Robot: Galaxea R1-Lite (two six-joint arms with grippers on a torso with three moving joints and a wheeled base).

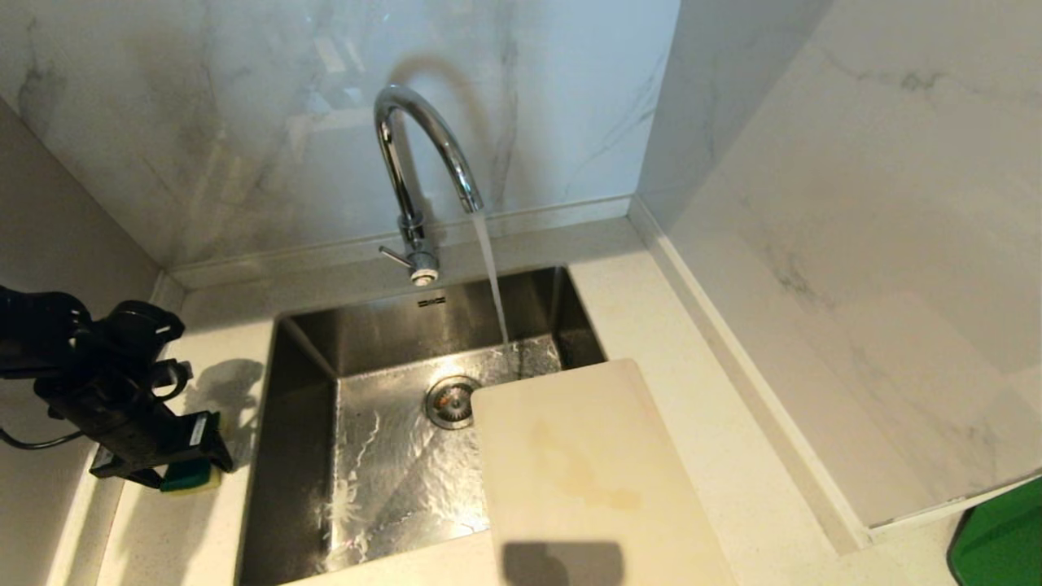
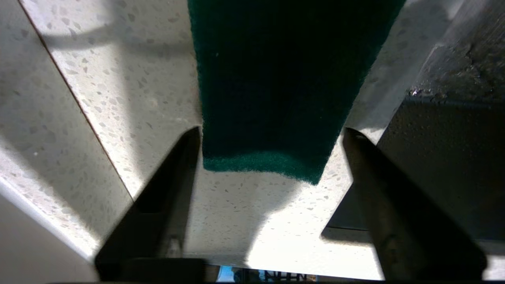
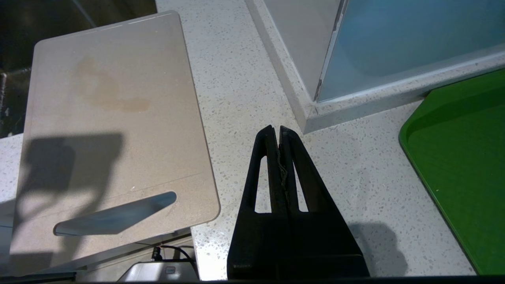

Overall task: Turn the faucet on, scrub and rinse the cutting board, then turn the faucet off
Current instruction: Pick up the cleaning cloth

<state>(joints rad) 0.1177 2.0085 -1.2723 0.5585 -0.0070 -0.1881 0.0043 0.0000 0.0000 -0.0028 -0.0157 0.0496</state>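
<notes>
The chrome faucet (image 1: 419, 163) stands behind the sink, and a stream of water (image 1: 492, 277) runs from its spout into the basin. The cream cutting board (image 1: 586, 480) (image 3: 110, 118), marked by a yellowish stain, lies flat across the sink's right front corner and the counter. A green and yellow sponge (image 1: 191, 478) (image 2: 284, 79) lies on the counter left of the sink. My left gripper (image 1: 199, 456) (image 2: 272, 132) is low over it, open, with one finger on each side of the sponge's end. My right gripper (image 3: 276, 128) is shut and empty above the counter, right of the board.
The steel sink (image 1: 285, 423) has a wet floor and a round drain (image 1: 450, 401). Marble walls close in behind and to the right. A bright green tray (image 1: 1001, 537) (image 3: 461, 157) lies at the near right on the counter.
</notes>
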